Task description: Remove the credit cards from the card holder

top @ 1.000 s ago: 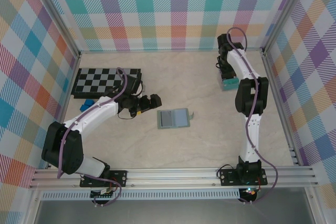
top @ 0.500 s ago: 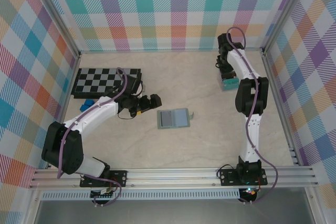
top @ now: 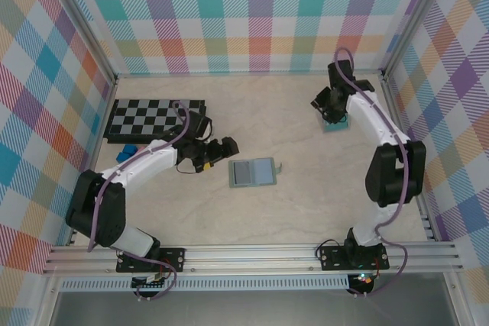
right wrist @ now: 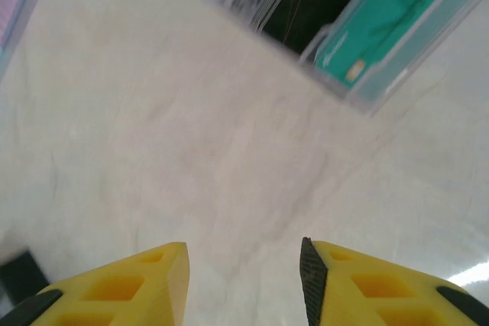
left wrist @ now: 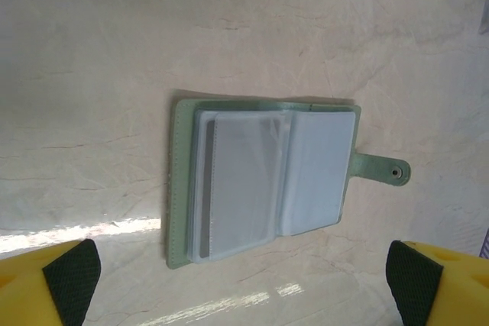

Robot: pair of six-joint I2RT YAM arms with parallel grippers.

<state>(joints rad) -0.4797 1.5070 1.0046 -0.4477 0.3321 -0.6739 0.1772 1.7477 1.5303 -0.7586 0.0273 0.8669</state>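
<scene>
Card holder (left wrist: pixel 263 181): sage-green cover, matt, leather-like, stitched along the edge; inner pockets (left wrist: pixel 244 188) of clear glossy plastic film; tab clasp (left wrist: pixel 380 170) in the same matt material. Table (left wrist: pixel 229 36): smooth marble-pattern top, low sheen with glare streaks. Clear box (right wrist: pixel 328 43), far right: transparent glossy plastic. Left gripper (left wrist: pixel 243 284) fingers (left wrist: pixel 27 295): yellow plastic, black textured pads (left wrist: pixel 70 276). Frame rails (top: pixel 252 253), near edge: bare ribbed metal.
</scene>
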